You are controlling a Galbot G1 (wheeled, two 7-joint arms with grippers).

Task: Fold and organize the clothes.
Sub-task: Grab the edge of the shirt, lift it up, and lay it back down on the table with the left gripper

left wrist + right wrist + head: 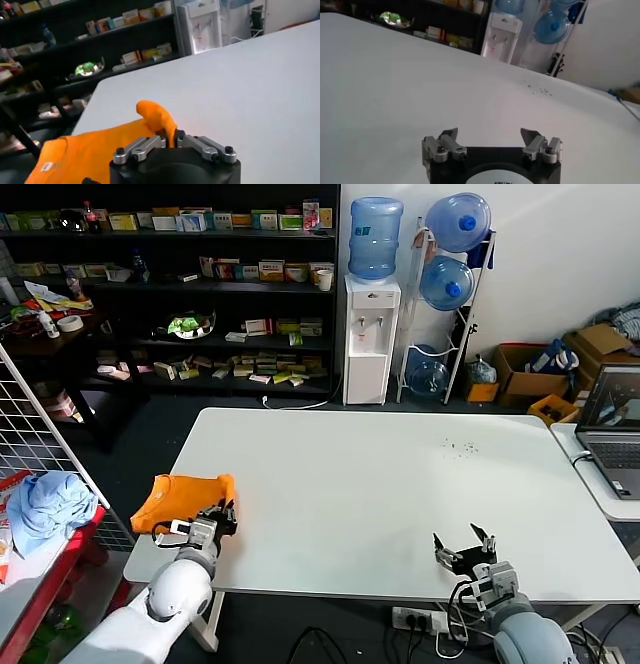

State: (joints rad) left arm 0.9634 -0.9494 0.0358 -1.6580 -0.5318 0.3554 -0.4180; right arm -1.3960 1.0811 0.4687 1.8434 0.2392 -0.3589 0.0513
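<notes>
Orange T-shirt [183,498] pinched by the left gripper [222,515] at the table's near-left corner.

The shirt is seen bunched at the left edge of the white table [400,484], part of it hanging over that edge, and 1 raised fold is clenched between the left gripper's closed jaws. The step is judged best done by drawing the fold slowly toward the table's middle, so the cloth is spread flat on the top rather than dragged off the edge. The right gripper [466,552] is held released and empty near the near-right corner, well apart from the shirt. A light blue cloth bundle [48,502] lies off the table beyond its left edge, and a laptop [618,429] sits beyond the right edge; neither is judged to stand in the way.
</notes>
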